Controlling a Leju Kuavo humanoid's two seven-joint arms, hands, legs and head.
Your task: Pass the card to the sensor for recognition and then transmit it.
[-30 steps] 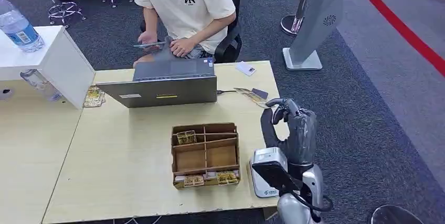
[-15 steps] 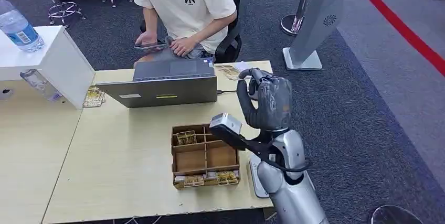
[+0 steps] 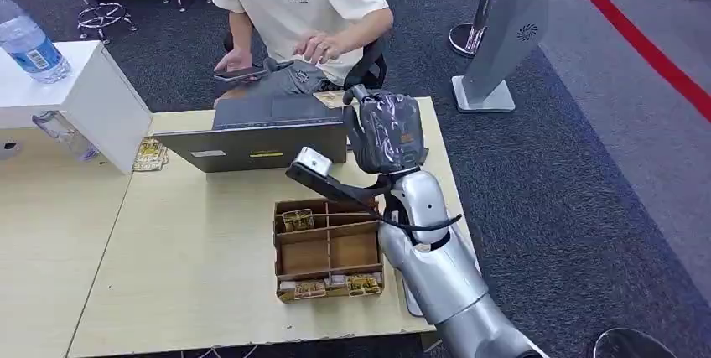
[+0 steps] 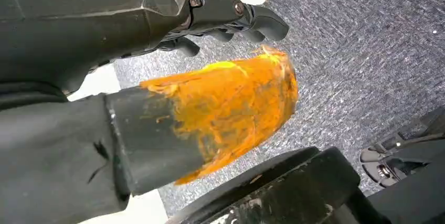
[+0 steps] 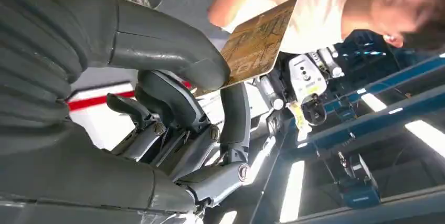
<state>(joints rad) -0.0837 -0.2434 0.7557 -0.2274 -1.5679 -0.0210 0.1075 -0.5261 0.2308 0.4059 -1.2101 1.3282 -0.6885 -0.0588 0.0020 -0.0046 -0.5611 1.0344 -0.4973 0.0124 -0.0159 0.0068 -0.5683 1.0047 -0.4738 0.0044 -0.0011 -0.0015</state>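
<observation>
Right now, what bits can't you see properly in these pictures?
- Card: its print is too blurred to read in the right wrist view; in the head view the right hand hides only the end it grips.
- Sensor: hidden behind the right arm in the head view.
- Person's face: cut off by the head view's top edge.

Your robot's silver right arm (image 3: 436, 266)
Its right hand (image 3: 384, 133) is dark grey; a black cable loops beside the wrist.

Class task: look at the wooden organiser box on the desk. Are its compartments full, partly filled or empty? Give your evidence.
Partly filled. The wooden organiser box holds card stacks in a rear-left compartment and along its front row, while the two large middle compartments show bare bottoms.
</observation>
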